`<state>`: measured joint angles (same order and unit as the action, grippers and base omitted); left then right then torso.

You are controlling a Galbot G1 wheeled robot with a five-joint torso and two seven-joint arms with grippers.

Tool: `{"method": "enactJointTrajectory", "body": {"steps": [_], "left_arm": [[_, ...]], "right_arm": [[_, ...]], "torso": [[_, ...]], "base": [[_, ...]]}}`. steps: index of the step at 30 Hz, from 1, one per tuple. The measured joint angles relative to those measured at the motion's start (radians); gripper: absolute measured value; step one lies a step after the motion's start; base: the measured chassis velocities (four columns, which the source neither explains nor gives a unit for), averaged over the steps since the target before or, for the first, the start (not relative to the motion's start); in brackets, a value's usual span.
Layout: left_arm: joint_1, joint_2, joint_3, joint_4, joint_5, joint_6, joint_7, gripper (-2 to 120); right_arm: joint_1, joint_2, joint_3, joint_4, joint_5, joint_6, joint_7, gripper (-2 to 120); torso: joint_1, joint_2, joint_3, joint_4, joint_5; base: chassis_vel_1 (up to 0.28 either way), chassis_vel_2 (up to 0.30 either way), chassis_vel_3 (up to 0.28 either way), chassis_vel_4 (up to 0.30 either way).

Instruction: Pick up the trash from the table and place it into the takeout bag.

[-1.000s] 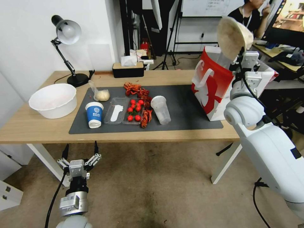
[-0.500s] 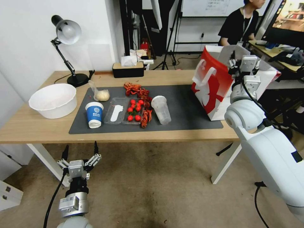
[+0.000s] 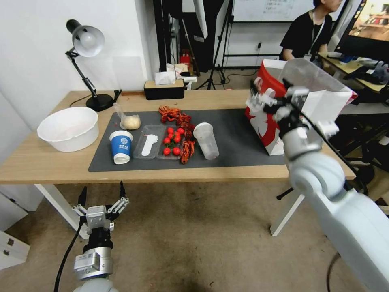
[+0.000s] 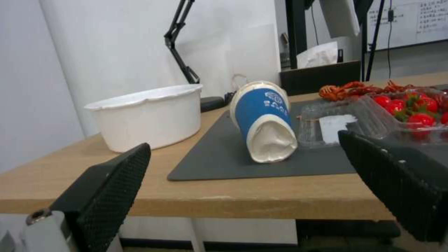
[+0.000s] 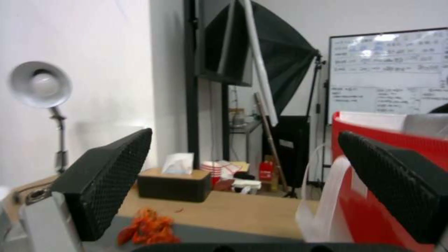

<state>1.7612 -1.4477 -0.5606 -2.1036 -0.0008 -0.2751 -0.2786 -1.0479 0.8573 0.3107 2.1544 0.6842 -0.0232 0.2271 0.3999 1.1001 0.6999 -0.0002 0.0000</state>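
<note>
Hovering my right end effector (image 3: 265, 99) spread and empty beside the takeout bag (image 3: 270, 121), I judge I'm between picks. Next: reach the clear plastic cup (image 3: 206, 140) lying on the desk (image 3: 48, 164) mat. Left end effector (image 3: 101, 194) waits spread below.

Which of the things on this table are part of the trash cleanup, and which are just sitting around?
Part of the job: blue-white paper cup, clear plastic cup, clear bag with pale lump, takeout bag.

Just lying about: desk lamp, black tissue box.
</note>
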Motion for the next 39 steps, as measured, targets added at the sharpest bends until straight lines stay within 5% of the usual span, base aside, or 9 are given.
{"method": "enactJointTrajectory", "body": {"steps": [12, 18, 34, 39], "left_arm": [[-0.005, 0.007, -0.004, 0.017, -0.005, -0.025, 0.018, 100], [-0.008, 0.013, -0.002, 0.018, -0.013, -0.027, 0.019, 100], [-0.001, 0.038, 0.001, 0.021, -0.020, -0.035, 0.008, 100], [-0.009, 0.029, 0.000, 0.016, -0.016, -0.032, 0.016, 100]], "right_arm": [[-0.376, 0.120, 0.122, -0.002, -0.079, 0.261, -0.207, 100], [-0.397, 0.164, 0.111, -0.017, -0.108, 0.271, -0.204, 100], [-0.180, 0.235, -0.067, -0.119, -0.111, 0.104, -0.095, 100], [0.023, 0.241, -0.202, -0.177, -0.108, -0.095, 0.050, 100]], "torso": [[0.000, 0.000, 0.000, -0.0001, 0.0000], [0.000, 0.000, 0.000, 0.0001, -0.0002], [0.000, 0.000, 0.000, 0.0002, -0.0002], [0.000, 0.000, 0.000, 0.0001, -0.0001]], "base": [[0.000, 0.000, 0.000, 0.000], [0.000, 0.000, 0.000, 0.000], [0.000, 0.000, 0.000, 0.000], [0.000, 0.000, 0.000, 0.000]]}}
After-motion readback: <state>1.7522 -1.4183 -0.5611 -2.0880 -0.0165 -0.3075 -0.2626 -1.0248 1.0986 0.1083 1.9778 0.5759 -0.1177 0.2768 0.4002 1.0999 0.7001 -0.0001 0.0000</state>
